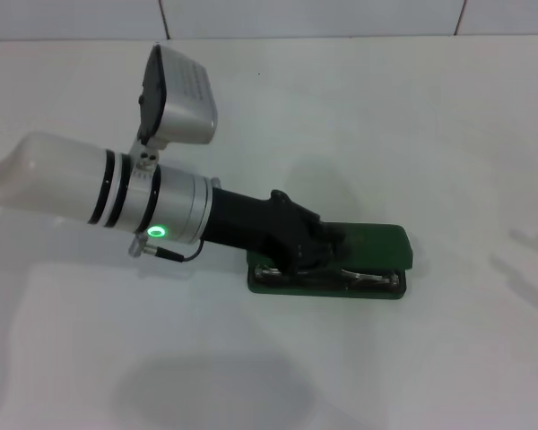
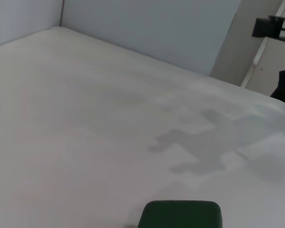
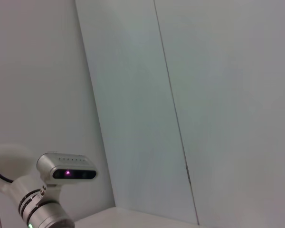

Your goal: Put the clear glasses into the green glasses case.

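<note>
Reaching down to the nearly shut case, the left gripper (image 1: 327,255) sat low over the tray, its black fingers (image 1: 316,244) buried among dark shapes and only narrowly apart, so whether they were clamped on anything could not be told. Directly under and just beyond those fingers lay one pair of clear glasses (image 1: 363,278), glinting pale along the near edge of the tray, with a temple arm running away from the fingers toward the far end. One green glasses case (image 1: 381,244) held them: its lid sat low over the tray, nearly shut, with a gap along the near side. The black wrist covered the end of the case nearest the arm, so that part of the glasses was hidden. In the left wrist view only one rounded green corner of the case (image 2: 180,214) showed.

Around the fingers spread one white counter (image 1: 412,125), backed by pale wall panels (image 3: 204,95). The right gripper was out of sight; its wrist camera faced the wall and caught the left arm's camera housing (image 3: 66,170).
</note>
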You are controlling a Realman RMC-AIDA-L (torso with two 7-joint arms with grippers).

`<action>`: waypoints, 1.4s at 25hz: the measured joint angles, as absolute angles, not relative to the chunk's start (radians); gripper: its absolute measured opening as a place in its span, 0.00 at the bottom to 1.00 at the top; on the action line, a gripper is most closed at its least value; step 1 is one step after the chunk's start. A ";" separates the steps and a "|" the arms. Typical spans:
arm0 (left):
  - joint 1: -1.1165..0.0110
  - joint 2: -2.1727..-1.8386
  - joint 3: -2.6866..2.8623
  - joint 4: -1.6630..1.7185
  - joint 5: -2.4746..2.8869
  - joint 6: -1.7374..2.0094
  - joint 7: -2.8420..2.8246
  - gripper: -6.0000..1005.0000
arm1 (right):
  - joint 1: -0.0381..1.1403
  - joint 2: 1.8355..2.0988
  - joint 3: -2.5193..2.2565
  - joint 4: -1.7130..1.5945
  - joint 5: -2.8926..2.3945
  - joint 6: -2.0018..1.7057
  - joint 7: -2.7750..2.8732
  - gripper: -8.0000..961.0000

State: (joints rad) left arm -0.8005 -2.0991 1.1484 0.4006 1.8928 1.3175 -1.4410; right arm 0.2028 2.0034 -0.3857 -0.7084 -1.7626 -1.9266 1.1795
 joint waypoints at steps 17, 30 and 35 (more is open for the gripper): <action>-0.723 -2.092 1.252 0.532 1.686 1.455 -1.376 0.20 | 0.210 2.000 -0.384 -0.709 -1.762 -1.912 1.180 0.55; -0.509 -2.089 1.054 0.654 1.379 1.583 -1.396 0.36 | 0.302 2.010 -0.466 -0.545 -1.787 -1.841 1.102 0.56; -0.469 -2.075 1.061 0.655 1.371 1.638 -1.375 0.39 | 0.325 2.011 -0.504 -0.526 -1.787 -1.845 1.088 0.57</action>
